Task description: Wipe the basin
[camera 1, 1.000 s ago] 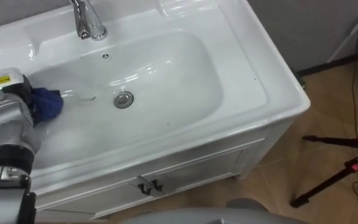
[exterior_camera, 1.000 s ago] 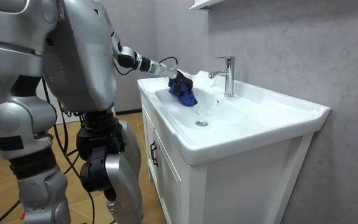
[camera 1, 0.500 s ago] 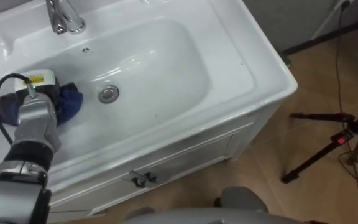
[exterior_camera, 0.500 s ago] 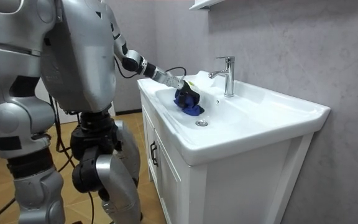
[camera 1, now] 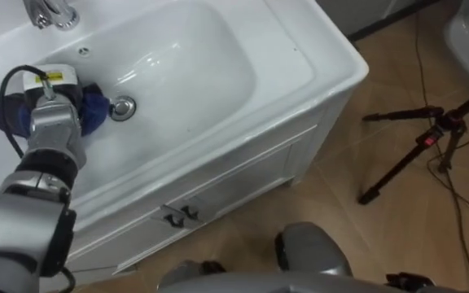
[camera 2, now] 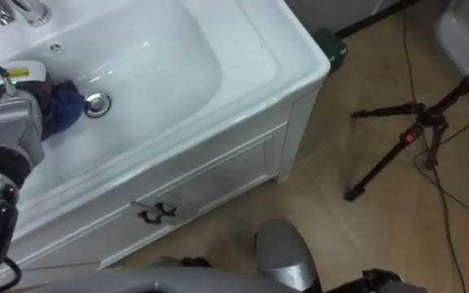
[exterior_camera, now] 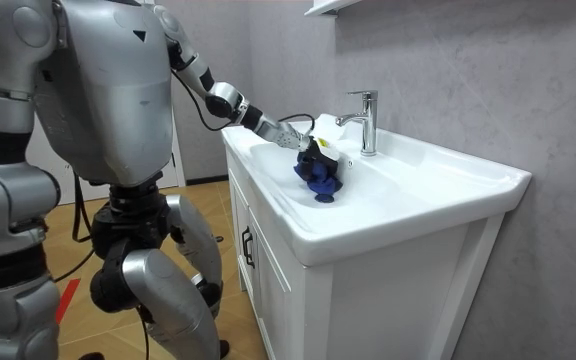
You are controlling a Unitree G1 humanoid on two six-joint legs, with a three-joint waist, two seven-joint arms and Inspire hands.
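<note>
Reaching over the front edge of the basin (camera 1: 316,59) with the left hand (camera 1: 55,118), covering a bunched blue cloth (camera 1: 96,107) low on the bowl's left side, just beside the drain (camera 1: 123,107), with blue poking out past both sides of that hand; cannot tell whether gripping it or pressing it flat. Judging the wipe as partway at best, with the bowl's right half, the far wall below the tap (camera 1: 49,11) and the rim seemingly left to do.

Cloth (camera 1: 94,110) in basin (camera 1: 218,49), touching drain (camera 1: 122,107) at its 9 o'clock, gripped in left hand (camera 1: 51,106). Tap (camera 1: 47,12) at 11. Cabinet (camera 1: 243,175) under basin; tripod (camera 1: 430,138) on floor, 3 o'clock.
</note>
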